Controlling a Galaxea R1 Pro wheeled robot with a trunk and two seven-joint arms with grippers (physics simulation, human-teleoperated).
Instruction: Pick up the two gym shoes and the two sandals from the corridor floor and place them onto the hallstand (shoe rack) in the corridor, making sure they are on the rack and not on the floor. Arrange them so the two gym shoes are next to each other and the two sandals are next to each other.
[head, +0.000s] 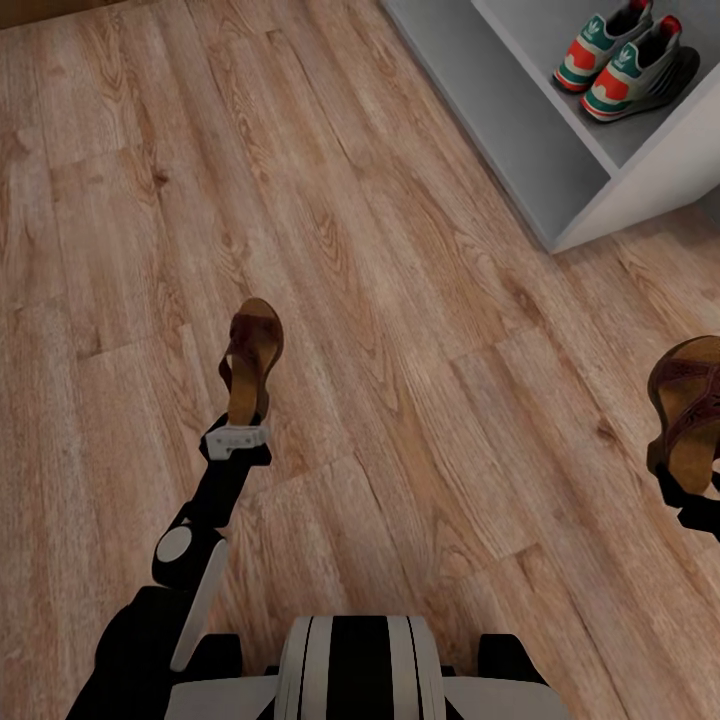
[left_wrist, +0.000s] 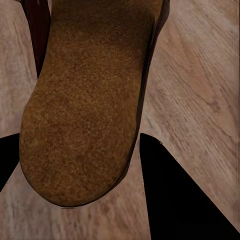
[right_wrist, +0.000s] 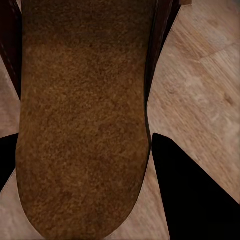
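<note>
One sandal (head: 250, 362) is clamped by its heel in the left gripper (head: 238, 432), toe pointing ahead of the fingers; the other sandal (head: 692, 402) is clamped likewise in the right gripper (head: 672, 478). The two gym shoes (head: 625, 62) are seen side by side on the hallstand (head: 520, 140) (ahead, nearer the right gripper), above the corridor floor (head: 400, 330).

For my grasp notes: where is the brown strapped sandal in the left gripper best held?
By its heel end, coming from behind along its length: the left gripper holds the brown strapped sandal there. The flat heel sits between the fingers, strap clear.
</note>
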